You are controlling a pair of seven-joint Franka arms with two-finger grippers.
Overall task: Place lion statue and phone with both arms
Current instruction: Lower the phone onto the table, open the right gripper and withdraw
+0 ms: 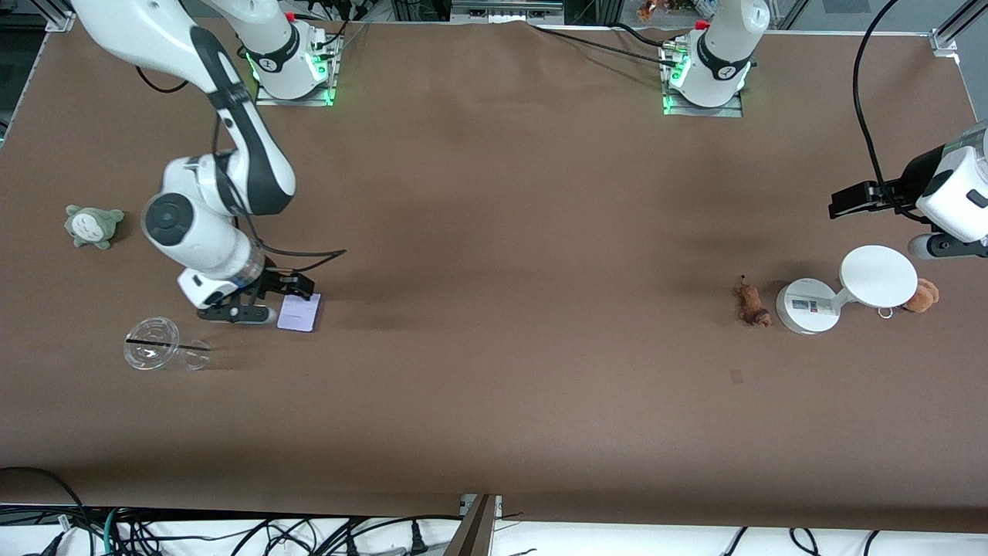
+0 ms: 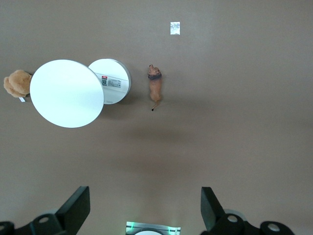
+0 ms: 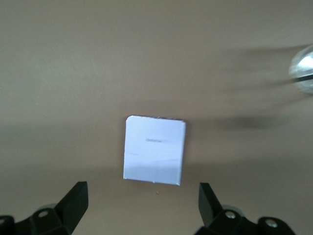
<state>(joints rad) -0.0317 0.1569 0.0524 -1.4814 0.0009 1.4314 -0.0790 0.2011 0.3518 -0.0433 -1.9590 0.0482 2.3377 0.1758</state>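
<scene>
Right gripper open, empty, low just beside the phone lying flat at its end of the table; left gripper open, high over the bare mat, lion statue beside the white stand, closest to that arm.

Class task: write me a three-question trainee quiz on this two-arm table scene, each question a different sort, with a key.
1. True or false: the right gripper is clamped on the phone.
2. The lion statue lies beside: A) the clear cup, B) the white stand, C) the grey-green plush?
3. Fill in: the left gripper's fingers are ____.

Key: 1 false, its fingers are spread and the phone lies flat on the table; 2 B; 3 open.
</scene>
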